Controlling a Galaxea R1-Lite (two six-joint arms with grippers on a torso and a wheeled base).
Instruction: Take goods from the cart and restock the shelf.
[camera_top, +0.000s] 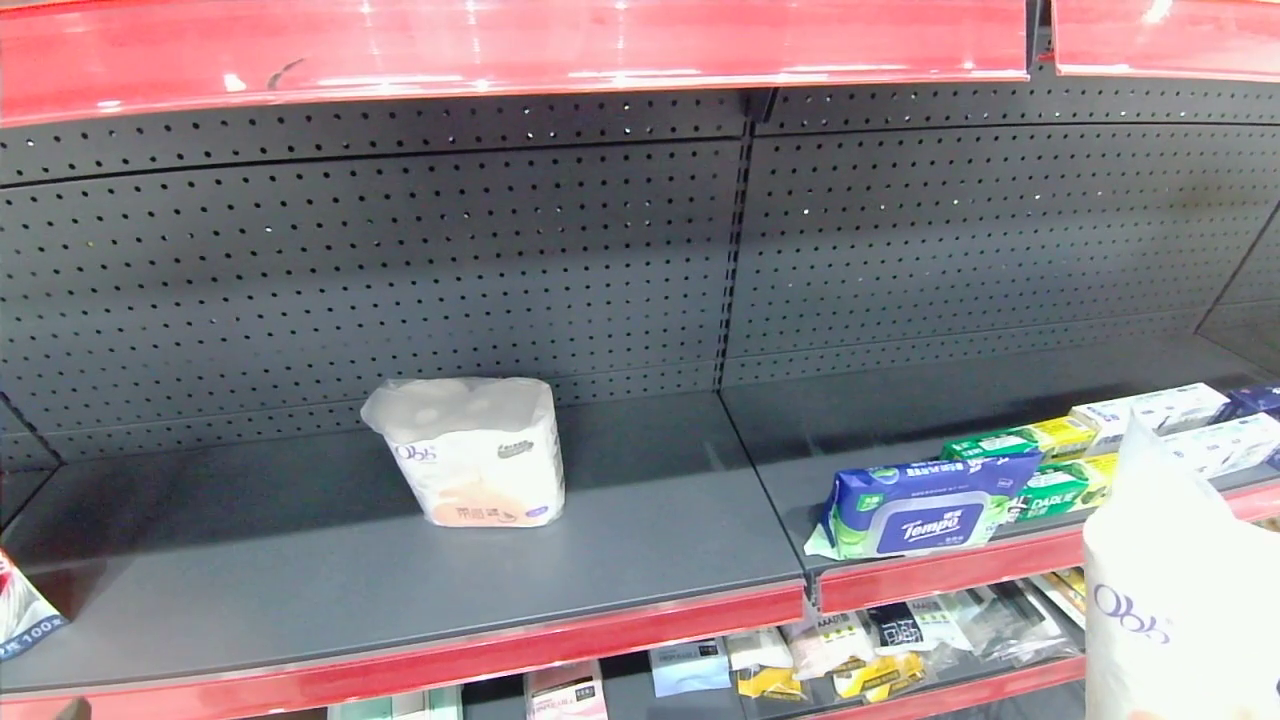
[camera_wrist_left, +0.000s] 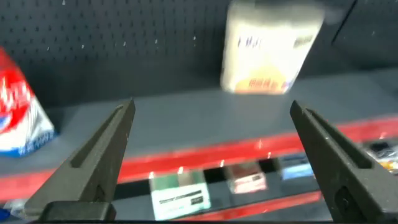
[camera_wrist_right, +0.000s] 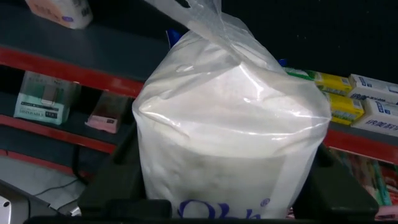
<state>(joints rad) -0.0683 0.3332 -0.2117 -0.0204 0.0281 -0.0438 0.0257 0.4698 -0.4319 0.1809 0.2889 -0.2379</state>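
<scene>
Here, my right tool (camera_wrist_right: 227, 183) pinches a held pack (camera_wrist_right: 230, 112) of white rolls in clear wrap, one finger on each side of it. It sits low on the right, in front of the shelf (camera_top: 650, 500). My left tool (camera_wrist_left: 212, 112) is spread wide with nothing between its fingers, facing the shelf. A shelved pack (camera_top: 470, 450) of the same kind stands upright on the grey board, well apart from the wipes (camera_top: 920, 510). Green toothpaste boxes (camera_top: 1050, 465) lie just behind the wipes. A red-and-white bag (camera_top: 20, 610) sits at the far left.

Black tapered fingers (camera_wrist_left: 99, 155) on left claw (camera_wrist_left: 211, 104)
</scene>
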